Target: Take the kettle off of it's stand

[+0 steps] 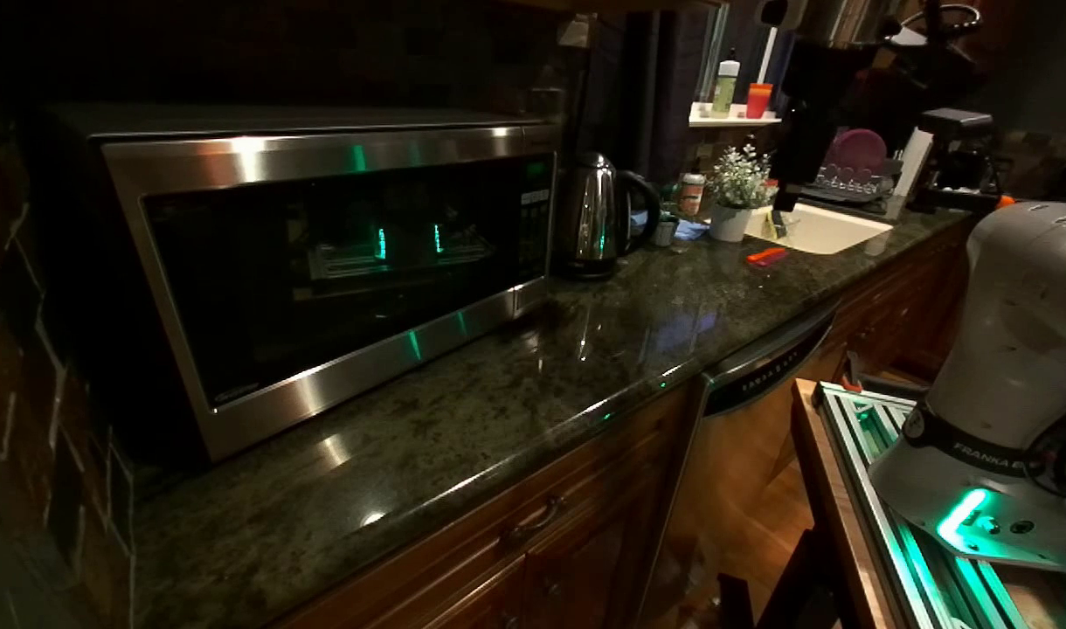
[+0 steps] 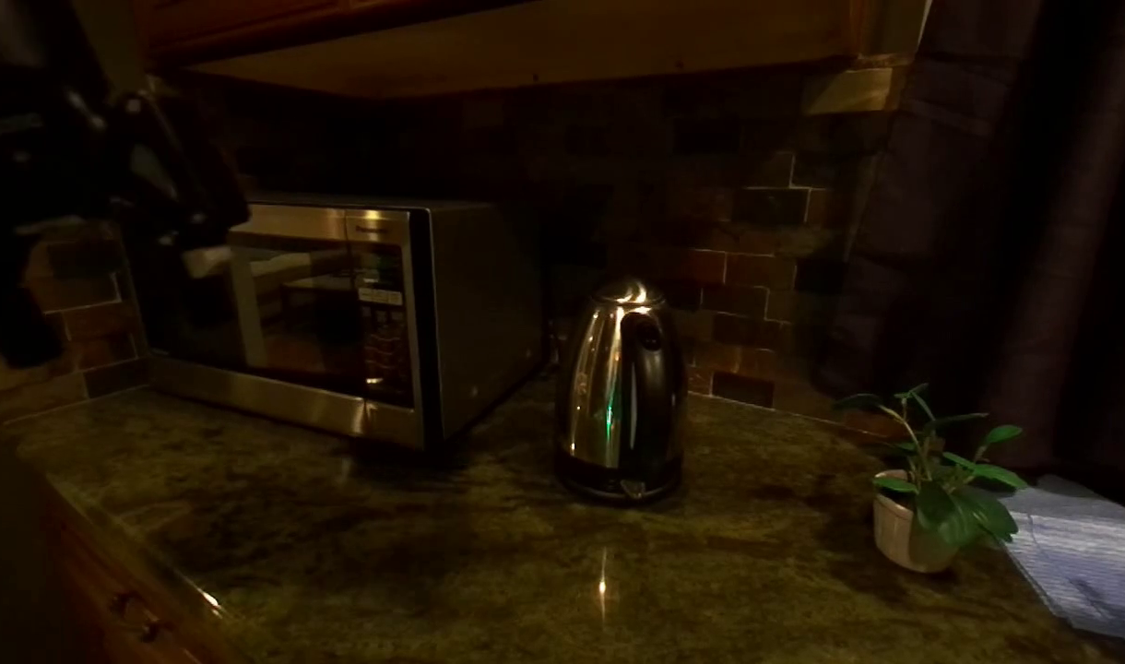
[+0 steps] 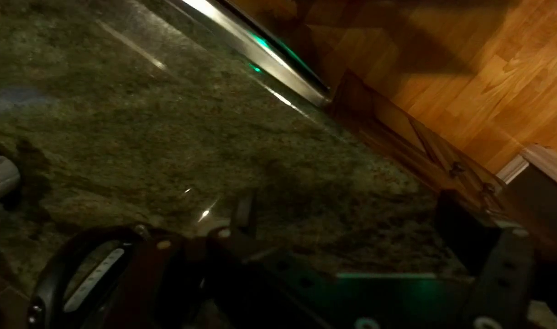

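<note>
Steel kettle point(image 2: 611, 397), one, beside one microwave point(image 1: 345, 279), two jaws wide apart and empty

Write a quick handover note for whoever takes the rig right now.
The gripper: open, fingers wide apart, nothing held.
The kettle: upright on its stand, on the counter beside the microwave. In the wrist view its handle lies outside the fingers.
Done: no grasp or lift yet.
Left: probably line up on the handle, close, lift clear.
</note>
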